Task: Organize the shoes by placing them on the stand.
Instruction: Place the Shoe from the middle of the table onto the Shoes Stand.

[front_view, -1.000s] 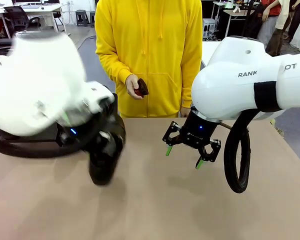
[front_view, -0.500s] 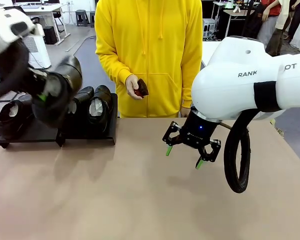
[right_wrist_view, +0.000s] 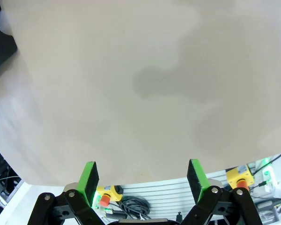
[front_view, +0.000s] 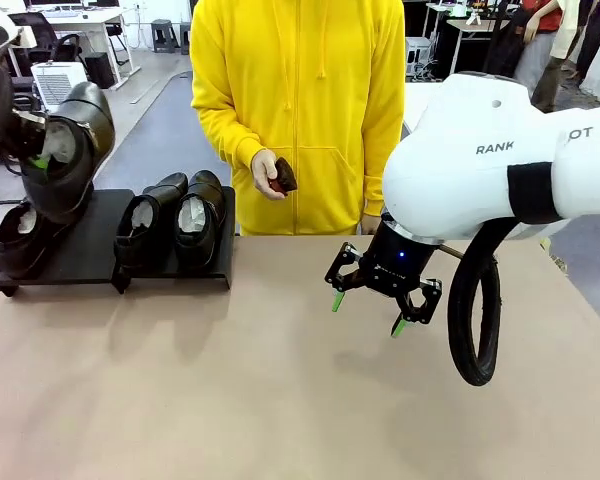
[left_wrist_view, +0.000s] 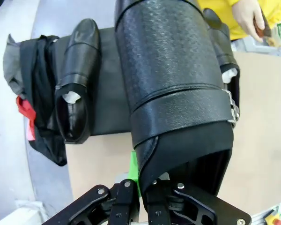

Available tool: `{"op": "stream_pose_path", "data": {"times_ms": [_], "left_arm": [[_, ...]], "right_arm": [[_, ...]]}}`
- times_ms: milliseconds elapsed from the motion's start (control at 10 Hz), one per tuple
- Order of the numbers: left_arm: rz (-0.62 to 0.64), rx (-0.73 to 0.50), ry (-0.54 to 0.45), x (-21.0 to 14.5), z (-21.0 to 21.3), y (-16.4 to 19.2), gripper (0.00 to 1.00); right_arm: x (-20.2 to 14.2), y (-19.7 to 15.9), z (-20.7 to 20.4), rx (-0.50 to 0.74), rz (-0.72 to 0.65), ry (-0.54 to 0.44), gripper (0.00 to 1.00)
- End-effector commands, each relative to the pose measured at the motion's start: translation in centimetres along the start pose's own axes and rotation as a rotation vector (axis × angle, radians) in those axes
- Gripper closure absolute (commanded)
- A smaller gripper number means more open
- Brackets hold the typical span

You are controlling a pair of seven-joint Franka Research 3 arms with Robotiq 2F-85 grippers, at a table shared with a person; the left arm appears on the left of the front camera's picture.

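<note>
Across brown table [front_view: 280, 400]: stand [front_view: 90, 245] at far left, three shoes [front_view: 195, 215] seated. Fourth shoe [front_view: 65, 150] pinched at heel in left jaws [left_wrist_view: 143, 187], hovering above free slot. Right jaws [front_view: 368, 311] wide open, empty, idle mid-table.

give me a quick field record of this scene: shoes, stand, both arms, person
held shoe: gripped by left gripper, raised over the stand's left panel
shoes on stand: one at left end, two side by side on right panel
stand: free slot on left panel
right gripper: fingers open, holding nothing, above bare table
person's hand: holds small dark object
</note>
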State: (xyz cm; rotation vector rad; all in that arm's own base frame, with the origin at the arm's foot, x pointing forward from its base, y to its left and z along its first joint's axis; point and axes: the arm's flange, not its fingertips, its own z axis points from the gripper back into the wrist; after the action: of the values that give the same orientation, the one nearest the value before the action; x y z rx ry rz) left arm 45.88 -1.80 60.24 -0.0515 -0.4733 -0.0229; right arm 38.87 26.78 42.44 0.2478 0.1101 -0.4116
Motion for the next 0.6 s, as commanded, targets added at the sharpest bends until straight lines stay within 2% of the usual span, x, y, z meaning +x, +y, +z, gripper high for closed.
{"op": "stream_pose_path", "data": {"times_ms": [0, 100, 200, 300, 500], "left_arm": [[-0.01, -0.022, -0.013, -0.8, 1.0, -1.2, 1.0], [0.0, 0.0, 0.0, 0.0, 0.0, 0.0, 1.0], [-0.049, 0.031, -0.021, -0.4, -0.7, 0.2, 1.0], [-0.014, 0.053, -0.113, 0.0, -2.0, 1.2, 1.0], [0.005, 0.085, -0.167, 1.2, -6.4, 3.3, 1.0]], "right_arm": [[0.3, 0.1, 0.1, -0.003, 0.019, -0.009, 0.0], [0.3, 0.1, 0.1, -0.003, 0.019, -0.009, 0.0], [0.3, 0.1, 0.1, -0.003, 0.019, -0.009, 0.0], [0.3, 0.1, 0.1, -0.003, 0.019, -0.009, 0.0], [0.3, 0.1, 0.1, -0.003, 0.019, -0.009, 0.0]]}}
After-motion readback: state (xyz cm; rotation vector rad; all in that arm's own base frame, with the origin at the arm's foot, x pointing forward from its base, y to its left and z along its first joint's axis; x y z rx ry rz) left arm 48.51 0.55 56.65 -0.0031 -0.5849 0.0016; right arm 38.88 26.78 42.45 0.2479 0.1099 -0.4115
